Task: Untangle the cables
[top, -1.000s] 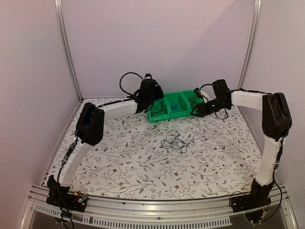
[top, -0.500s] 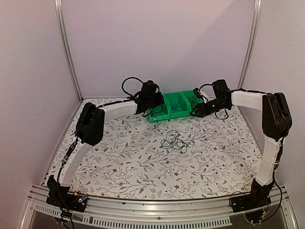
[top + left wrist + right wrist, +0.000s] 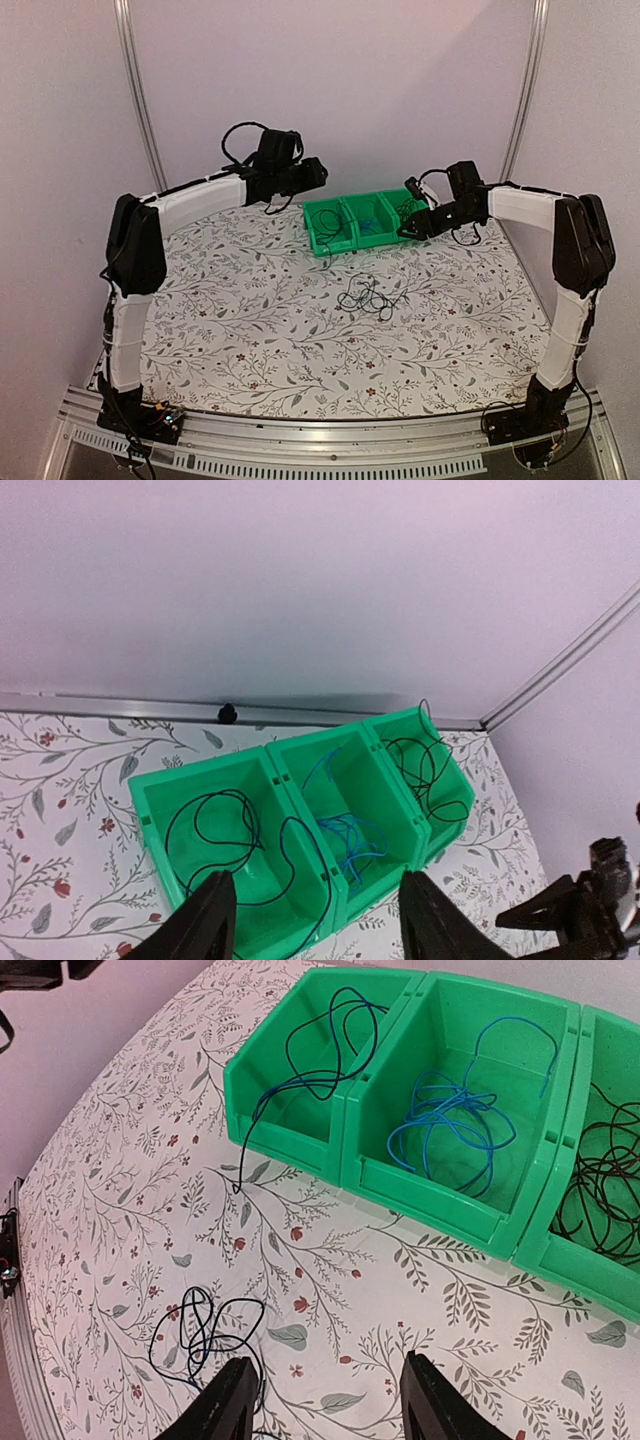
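Observation:
A small tangle of thin dark cables (image 3: 365, 297) lies on the floral table in front of the green bins (image 3: 335, 243); the right wrist view shows the tangle (image 3: 196, 1331) by my right fingers. A dark cable (image 3: 224, 792) lies looped in the left bin and trails over the bin's front onto the table. A blue cable (image 3: 349, 829) fills the middle bin and a black one (image 3: 424, 764) the right bin. My left gripper (image 3: 315, 172) hangs open and empty, high and left of the bins. My right gripper (image 3: 410, 230) is open and empty at the bins' right front corner.
The three joined bins (image 3: 420, 1195) stand at the back middle of the table, close to the rear wall. Metal frame posts (image 3: 140, 110) rise at both back corners. The left arm's thick black cable (image 3: 240, 135) loops above its wrist.
My left gripper opened, rose and swung back to the left, away from the left bin. The right arm barely moved. The tangle on the table stayed put.

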Motion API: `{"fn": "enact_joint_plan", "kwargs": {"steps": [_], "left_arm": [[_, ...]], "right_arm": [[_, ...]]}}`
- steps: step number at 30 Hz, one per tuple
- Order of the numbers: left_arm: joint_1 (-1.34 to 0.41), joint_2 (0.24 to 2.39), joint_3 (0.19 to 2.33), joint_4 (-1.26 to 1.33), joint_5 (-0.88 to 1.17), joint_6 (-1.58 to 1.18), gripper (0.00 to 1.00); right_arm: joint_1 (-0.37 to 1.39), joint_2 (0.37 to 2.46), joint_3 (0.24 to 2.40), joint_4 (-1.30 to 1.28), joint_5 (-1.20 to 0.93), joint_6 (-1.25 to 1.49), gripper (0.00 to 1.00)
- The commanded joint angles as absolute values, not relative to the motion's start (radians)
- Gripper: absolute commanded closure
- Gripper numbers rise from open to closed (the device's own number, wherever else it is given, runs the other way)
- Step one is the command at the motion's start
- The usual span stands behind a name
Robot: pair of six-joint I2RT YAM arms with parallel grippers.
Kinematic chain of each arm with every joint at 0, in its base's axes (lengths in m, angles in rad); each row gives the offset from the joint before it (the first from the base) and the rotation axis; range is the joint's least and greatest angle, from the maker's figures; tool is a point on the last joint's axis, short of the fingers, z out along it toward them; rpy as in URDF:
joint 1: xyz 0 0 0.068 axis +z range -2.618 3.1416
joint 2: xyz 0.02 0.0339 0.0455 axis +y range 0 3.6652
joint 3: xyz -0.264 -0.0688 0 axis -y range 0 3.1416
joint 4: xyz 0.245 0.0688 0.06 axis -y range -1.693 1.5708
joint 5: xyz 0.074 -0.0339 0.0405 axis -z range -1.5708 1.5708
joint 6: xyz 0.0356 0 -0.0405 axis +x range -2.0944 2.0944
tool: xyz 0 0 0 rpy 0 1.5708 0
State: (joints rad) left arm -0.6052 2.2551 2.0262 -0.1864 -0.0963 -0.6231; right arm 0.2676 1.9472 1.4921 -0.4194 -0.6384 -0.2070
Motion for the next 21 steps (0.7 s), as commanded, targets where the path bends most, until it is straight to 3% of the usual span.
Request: {"fn": "enact_joint_plan", "kwargs": {"steps": [1, 5, 10, 18, 21], "left_arm": [[-0.603, 2.064, 1.800, -0.160, -0.064, -0.558, 0.40], [-0.616, 2.006, 1.614, -0.087, -0.031, -0.529, 0.45], [-0.705, 2.049, 1.568, -0.054, -0.065, -0.377, 0.47], [-0.757, 2.241, 1.731, -0.221, -0.149, -0.463, 0.46], [-0.758, 2.303, 1.795, -0.286, -0.174, -0.508, 0.51]], "right_arm": [[0.270, 1.887, 1.463, -0.411, -0.650, -0.205, 0.47], [0.271, 1.877, 1.449, -0.409, -0.655, -0.200, 0.47], [0.270, 1.875, 1.448, -0.425, -0.649, -0.210, 0.47], [0.271, 1.867, 1.427, -0.431, -0.648, -0.209, 0.47], [0.270, 1.861, 1.415, -0.430, -0.644, -0.207, 0.47]]}}
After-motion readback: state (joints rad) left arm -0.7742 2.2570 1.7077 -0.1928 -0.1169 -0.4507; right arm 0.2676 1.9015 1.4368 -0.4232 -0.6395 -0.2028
